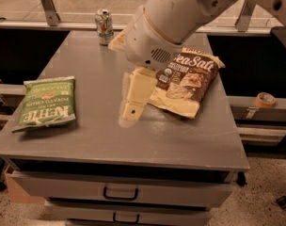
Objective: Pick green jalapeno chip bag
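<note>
The green jalapeno chip bag point(46, 103) lies flat near the left edge of the grey table point(110, 140), its white "Kettle" lettering upside down to me. My gripper point(131, 108) hangs from the big white arm point(171, 22) over the middle of the table. It points down, just left of the brown-and-cream Sea Salt bag point(185, 81) and well to the right of the green bag. It holds nothing that I can see.
A drink can point(104, 26) stands at the table's far edge. A roll of tape point(265, 99) sits on a ledge to the right. Drawers with handles point(120, 193) are below the tabletop.
</note>
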Controlling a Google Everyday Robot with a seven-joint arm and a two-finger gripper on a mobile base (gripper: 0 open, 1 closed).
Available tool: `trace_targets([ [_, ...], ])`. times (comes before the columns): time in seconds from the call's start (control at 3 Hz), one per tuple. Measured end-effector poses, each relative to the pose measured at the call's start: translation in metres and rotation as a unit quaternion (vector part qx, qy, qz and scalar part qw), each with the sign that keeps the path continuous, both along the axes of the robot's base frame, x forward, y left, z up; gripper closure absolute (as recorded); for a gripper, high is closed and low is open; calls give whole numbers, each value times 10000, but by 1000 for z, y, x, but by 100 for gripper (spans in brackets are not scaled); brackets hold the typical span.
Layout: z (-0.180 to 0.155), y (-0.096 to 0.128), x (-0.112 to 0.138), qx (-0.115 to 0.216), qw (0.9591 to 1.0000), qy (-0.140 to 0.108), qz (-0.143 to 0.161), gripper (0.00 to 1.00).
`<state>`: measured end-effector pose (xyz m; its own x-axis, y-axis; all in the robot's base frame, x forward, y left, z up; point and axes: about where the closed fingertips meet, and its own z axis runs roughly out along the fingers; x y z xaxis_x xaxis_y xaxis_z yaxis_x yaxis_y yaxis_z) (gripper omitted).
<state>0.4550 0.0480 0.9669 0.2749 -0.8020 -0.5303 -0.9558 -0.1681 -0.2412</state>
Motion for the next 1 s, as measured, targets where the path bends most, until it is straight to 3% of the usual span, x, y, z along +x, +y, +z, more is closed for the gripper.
trace_targets([
  [0.33, 0, 0, 0, 0, 10000, -1, 0, 0],
  [0.67, -8, 16, 11, 261, 9997, -28, -25, 0],
  [1.0, -27, 55, 35, 645, 9979, 33, 2, 0],
])
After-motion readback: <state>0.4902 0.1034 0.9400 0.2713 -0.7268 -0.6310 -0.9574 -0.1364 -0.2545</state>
